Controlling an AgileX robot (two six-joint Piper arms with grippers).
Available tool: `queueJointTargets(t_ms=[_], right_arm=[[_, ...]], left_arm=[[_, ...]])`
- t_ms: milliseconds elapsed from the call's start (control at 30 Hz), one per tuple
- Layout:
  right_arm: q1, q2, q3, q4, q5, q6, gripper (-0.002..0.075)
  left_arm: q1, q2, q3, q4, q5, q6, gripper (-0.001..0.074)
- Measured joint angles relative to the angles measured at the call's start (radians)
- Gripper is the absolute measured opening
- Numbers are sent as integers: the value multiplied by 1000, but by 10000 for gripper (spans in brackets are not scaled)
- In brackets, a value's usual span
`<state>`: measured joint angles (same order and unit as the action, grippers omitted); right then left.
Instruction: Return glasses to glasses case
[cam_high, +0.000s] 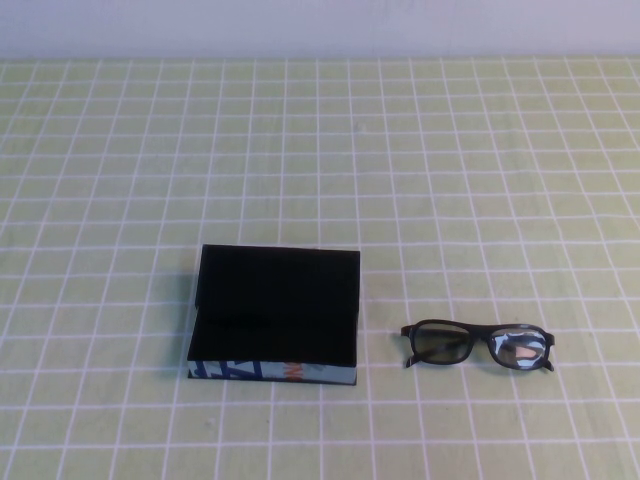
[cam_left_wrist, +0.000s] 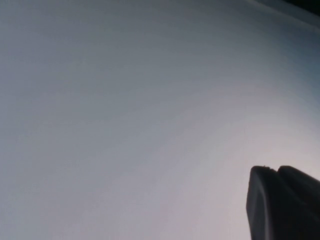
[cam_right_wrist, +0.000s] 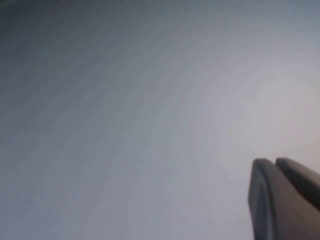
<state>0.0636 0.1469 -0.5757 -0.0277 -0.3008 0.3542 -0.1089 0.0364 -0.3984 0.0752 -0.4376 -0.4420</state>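
The surface (cam_high: 420, 150) is covered by a pale green cloth with a grid of thin white lines, ending at a plain whitish wall at the far side.

Left of centre, towards the near edge, lies the glasses case (cam_high: 275, 315), a flat black rectangular box. Its near side is blue and white with a small orange mark. Its top looks uniformly black, and whether the lid is raised or down cannot be told.

Just to the right of the case, clearly apart from it, lie the glasses (cam_high: 478, 345), black thick-framed spectacles with rectangular lenses, resting on the cloth. The lens nearer the case looks dark greenish; the other reflects light.

Neither arm appears in the high view. The left hand (cam_left_wrist: 285, 205) shows only in the left wrist view, as a dark piece at the corner of the picture against a blank pale grey background; it is shut. The right hand (cam_right_wrist: 285, 200) shows likewise in the right wrist view, a dark grey piece before blank grey, also shut.
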Motion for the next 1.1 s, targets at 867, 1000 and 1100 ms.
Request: queueJointTargets(t_ms=[867,1000,1100], right_arm=[[68,844,-433,210,1094,-459,-18],[182,969,-485,199,1238,-607,-18],[271,1072,-524,155,1301,-754,-18]], left_arm=[[0,520,-400,-347,1122,463,-3],[0,568,-400,-444,1140,491,-3],[0,588,-400,-469,1142,494,-3]])
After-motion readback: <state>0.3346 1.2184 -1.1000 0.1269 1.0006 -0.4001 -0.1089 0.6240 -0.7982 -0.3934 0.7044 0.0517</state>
